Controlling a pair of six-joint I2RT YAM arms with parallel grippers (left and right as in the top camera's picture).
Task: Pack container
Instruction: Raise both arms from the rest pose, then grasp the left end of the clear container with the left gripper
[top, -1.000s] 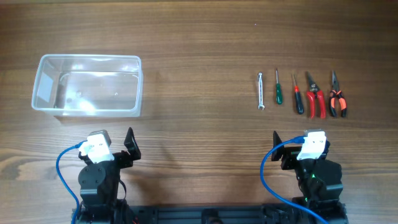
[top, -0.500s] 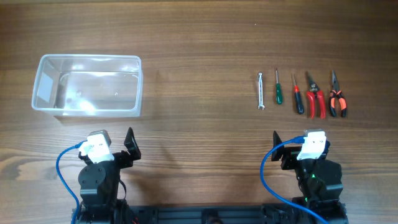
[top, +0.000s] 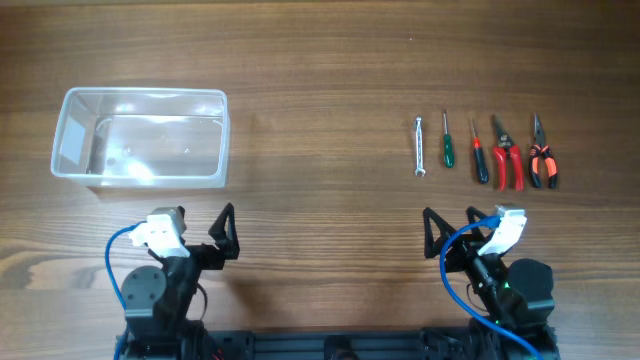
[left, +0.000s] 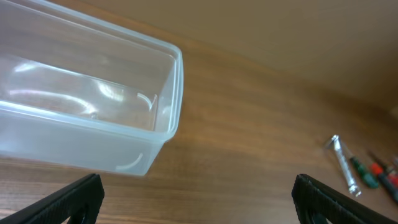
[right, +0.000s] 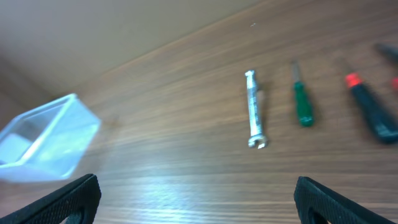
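Note:
The container (top: 145, 93) is a clear plastic tub, empty, at the far left of the table. It also shows in the left wrist view (left: 176, 62) and, blurred, in the right wrist view (right: 43, 143). Several hand tools lie in a row at the right: a silver wrench (top: 420, 146), a green screwdriver (top: 447, 140), a red screwdriver (top: 479, 152), red pliers (top: 506, 155) and orange-black pliers (top: 542, 155). My left gripper (top: 198, 243) is open and empty in front of the container (left: 199, 205). My right gripper (top: 466, 240) is open and empty in front of the tools (right: 196, 202).
The wooden table (top: 320, 60) carries only the tub and the tool row. Blue cables loop beside both arm bases at the front edge. The wrench (right: 252, 117) and green screwdriver (right: 303, 99) show in the right wrist view.
Both wrists have shifted. The left gripper's visible finger has moved right and the right gripper's finger has moved left. The container and tools have not moved.

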